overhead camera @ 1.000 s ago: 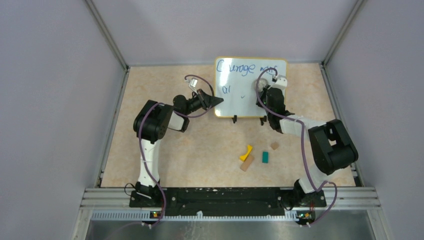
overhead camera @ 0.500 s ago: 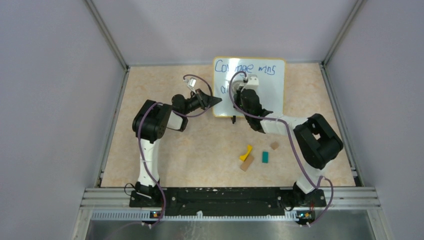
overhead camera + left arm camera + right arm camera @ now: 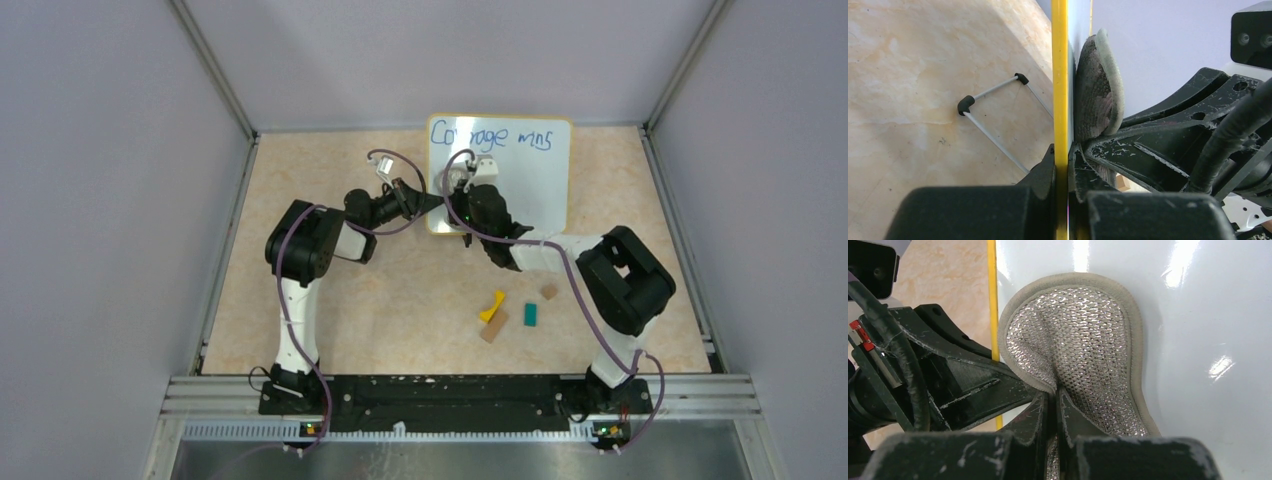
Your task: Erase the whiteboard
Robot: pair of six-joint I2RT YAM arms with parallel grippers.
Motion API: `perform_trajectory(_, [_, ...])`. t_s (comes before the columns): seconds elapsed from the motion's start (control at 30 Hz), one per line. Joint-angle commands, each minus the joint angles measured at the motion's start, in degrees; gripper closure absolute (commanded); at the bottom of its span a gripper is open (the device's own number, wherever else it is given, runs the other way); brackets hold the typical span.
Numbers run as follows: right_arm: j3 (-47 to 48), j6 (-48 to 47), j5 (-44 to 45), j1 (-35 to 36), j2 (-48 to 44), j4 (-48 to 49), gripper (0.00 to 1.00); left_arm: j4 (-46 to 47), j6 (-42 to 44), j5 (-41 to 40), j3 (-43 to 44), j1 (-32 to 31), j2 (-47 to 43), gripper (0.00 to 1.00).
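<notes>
Upright at the far middle of the table [image 3: 330, 190], the whiteboard [image 3: 535, 190] is propped on a wire leg [image 3: 998, 142]. Its long axis runs left to right and its white face is turned toward the arms, with blue handwriting along the top. The left gripper [image 3: 1062, 150] is clamped on the yellow frame [image 3: 1060, 75] at the board's left edge, one finger on each side. Its arm is bent at the elbow, and the forearm reaches rightward. The right gripper [image 3: 1057, 402] pinches a grey mesh cloth [image 3: 1078, 335] and presses it against the board's lower left area, just beside the frame. That arm folds sharply at the elbow, and its forearm stretches leftward across the board's front. Small yellow, teal and tan blocks [image 3: 530, 314] lie nearer the bases.
</notes>
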Motion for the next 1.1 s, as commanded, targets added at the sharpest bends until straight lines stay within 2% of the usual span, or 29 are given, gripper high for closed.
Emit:
perform_trajectory(0.0, [-3.2,0.3,0.3,-3.7,-3.0,0.0,1.00,-3.7,10.1,-4.3,-1.1,0.4,-0.5,1.00])
perform_trajectory(0.33, [-10.0,1.9,0.2,-16.1,-9.0,-2.0,1.00,-4.6,10.7,-4.5,-1.1,0.7,-0.8,1.00])
perform_trajectory(0.5, [-10.9,-1.1,1.5,-19.1,-10.4,-2.7,1.00,-5.5,11.1,-3.8,-0.4,0.6,-0.6,1.00])
perform_trajectory(0.73, [-8.7,-2.1,-2.5,-18.0,-8.6,-1.4,1.00,-5.4,11.0,-4.0,0.0,0.6,-0.3,1.00])
perform_trajectory(1.07, [3.2,-3.5,-2.1,-6.9,-0.8,-2.6,1.00,-6.8,12.4,-4.6,0.2,-0.2,-0.7,1.00])
